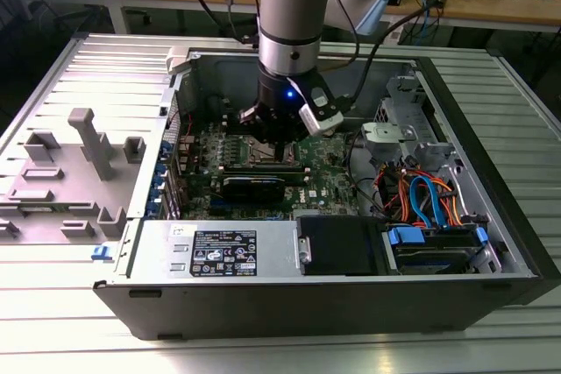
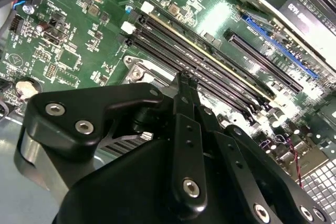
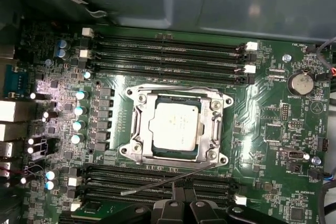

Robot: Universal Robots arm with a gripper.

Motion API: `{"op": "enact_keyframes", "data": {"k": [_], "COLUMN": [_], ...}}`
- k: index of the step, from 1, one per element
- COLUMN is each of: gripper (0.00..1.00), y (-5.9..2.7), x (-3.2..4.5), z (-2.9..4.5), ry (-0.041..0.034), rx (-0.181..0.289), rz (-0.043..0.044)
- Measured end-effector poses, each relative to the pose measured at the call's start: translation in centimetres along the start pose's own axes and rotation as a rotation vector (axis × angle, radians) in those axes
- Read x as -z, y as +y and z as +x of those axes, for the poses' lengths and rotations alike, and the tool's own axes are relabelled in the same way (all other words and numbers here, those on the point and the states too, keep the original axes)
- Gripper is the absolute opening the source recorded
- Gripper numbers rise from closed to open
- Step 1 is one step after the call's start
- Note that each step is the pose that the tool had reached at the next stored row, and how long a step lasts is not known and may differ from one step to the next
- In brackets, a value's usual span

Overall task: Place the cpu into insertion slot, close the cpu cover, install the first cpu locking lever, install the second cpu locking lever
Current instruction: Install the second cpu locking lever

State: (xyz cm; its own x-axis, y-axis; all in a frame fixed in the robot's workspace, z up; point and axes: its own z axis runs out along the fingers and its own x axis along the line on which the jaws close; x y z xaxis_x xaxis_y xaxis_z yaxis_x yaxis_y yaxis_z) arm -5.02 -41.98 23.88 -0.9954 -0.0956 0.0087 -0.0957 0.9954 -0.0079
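tool [image 3: 181,203] fingers pressed together beside raised lever [image 3: 168,181], cpu [image 3: 176,125] seated under cpu cover [image 3: 177,153]

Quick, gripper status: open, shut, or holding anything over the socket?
Gripper: shut, fingertips pressed together with nothing visibly held; it hovers by a thin lever next to the cpu cover, which is down over the cpu.

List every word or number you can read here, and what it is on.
White label in the computer case: too small to read.
White print on the green board: BATTERY1; most of the rest blurred, unreadable.
Silver chip: no readable marks.
Sticker on the black card: blurred, unreadable.
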Motion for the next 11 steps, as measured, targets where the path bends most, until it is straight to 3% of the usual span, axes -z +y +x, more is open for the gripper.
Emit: {"op": "enact_keyframes", "data": {"k": [11], "gripper": [0.11], "y": [0.14], "x": [-0.01], "z": [1.66], "ry": [0.0], "rx": [0.011], "rz": [0.0002]}}
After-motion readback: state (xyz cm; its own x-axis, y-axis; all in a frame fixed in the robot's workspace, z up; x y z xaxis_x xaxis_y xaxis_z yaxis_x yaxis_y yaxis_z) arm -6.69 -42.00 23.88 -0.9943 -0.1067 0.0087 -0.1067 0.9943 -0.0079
